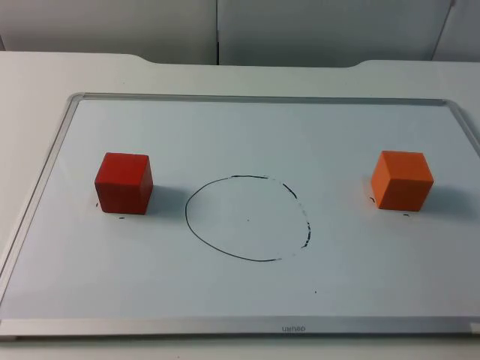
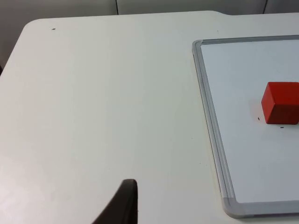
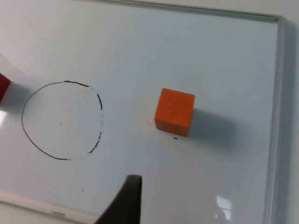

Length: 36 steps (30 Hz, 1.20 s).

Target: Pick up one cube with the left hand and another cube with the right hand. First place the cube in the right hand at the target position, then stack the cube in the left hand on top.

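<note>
A red cube sits on the left side of the whiteboard, and an orange cube sits on the right side. Between them a hand-drawn black circle marks a spot with nothing inside it. My left gripper hangs over the bare table to the left of the board's frame, well away from the red cube. My right gripper is high up, short of the orange cube and the circle.
The whiteboard has a raised metal frame all round. White table top surrounds it, and a grey partition wall closes the far side. A sliver of the red cube shows beyond the circle.
</note>
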### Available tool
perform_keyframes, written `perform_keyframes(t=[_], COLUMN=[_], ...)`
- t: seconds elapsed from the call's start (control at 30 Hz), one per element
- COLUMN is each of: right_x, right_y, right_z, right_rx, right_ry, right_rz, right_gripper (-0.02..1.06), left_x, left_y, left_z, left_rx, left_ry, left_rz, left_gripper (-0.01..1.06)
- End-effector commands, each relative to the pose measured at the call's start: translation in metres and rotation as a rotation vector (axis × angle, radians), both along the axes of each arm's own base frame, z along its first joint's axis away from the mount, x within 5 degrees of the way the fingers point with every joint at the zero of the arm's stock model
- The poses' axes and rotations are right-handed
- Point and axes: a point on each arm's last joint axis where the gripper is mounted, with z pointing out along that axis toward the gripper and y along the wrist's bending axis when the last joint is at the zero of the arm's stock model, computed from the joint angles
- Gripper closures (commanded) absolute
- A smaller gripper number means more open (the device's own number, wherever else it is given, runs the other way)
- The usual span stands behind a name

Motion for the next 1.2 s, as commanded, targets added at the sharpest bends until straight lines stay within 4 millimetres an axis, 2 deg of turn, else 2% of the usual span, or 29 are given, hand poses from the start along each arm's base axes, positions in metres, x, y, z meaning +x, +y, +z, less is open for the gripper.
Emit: perform_keyframes(t=[0.0,0.07,0.1,0.2,0.23,0.37,0.4,0.53,0.57,0.7,0.73,0.8,1.03,1.17], right_x=[0.024,0.045,0.045,0.072,0.072,0.106,0.106,0.126,0.126,0.143,0.143,0.148,0.160,0.163], right_y=[0.002,0.002,0.002,0.006,0.006,0.026,0.026,0.048,0.048,0.071,0.071,0.079,0.081,0.081], right_z=[-0.003,-0.011,-0.011,-0.029,-0.029,-0.068,-0.068,-0.106,-0.106,-0.140,-0.140,-0.153,-0.196,-0.210], right_rx=[0.019,0.024,0.024,0.044,0.044,0.031,0.031,-0.034,-0.034,-0.025,-0.025,-0.011,-0.032,-0.046], right_ry=[0.021,0.054,0.054,0.108,0.108,0.174,0.174,0.226,0.226,0.237,0.237,0.248,0.347,0.370], right_rz=[0.014,0.005,0.005,0.004,0.004,0.003,0.003,-0.054,-0.054,-0.103,-0.103,-0.116,-0.165,-0.187], right_gripper=[0.09,0.09,0.09,0.09,0.09,0.09,0.09,0.09,0.09,0.10,0.10,0.11,0.11,0.11], left_x=[0.000,0.000,0.000,0.000,0.000,0.000,0.000,0.000,0.000,0.000,0.000,0.000,0.000,0.000], left_y=[0.000,0.000,0.000,0.000,0.000,0.000,0.000,0.000,0.000,0.000,0.000,0.000,0.000,0.000], left_z=[0.000,0.000,0.000,0.000,0.000,0.000,0.000,0.000,0.000,0.000,0.000,0.000,0.000,0.000], left_rx=[-0.003,-0.003,-0.003,-0.003,-0.003,-0.003,-0.003,-0.003,-0.003,-0.003,-0.003,-0.003,-0.003,-0.003], left_ry=[-0.006,-0.006,-0.006,-0.006,-0.006,-0.006,-0.006,-0.006,-0.006,-0.006,-0.006,-0.006,-0.006,-0.006], left_rz=[-0.004,-0.004,-0.004,-0.004,-0.004,-0.004,-0.004,-0.004,-0.004,-0.004,-0.004,-0.004,-0.004,-0.004], left_gripper=[0.00,0.00,0.00,0.00,0.00,0.00,0.00,0.00,0.00,0.00,0.00,0.00,0.00,0.00])
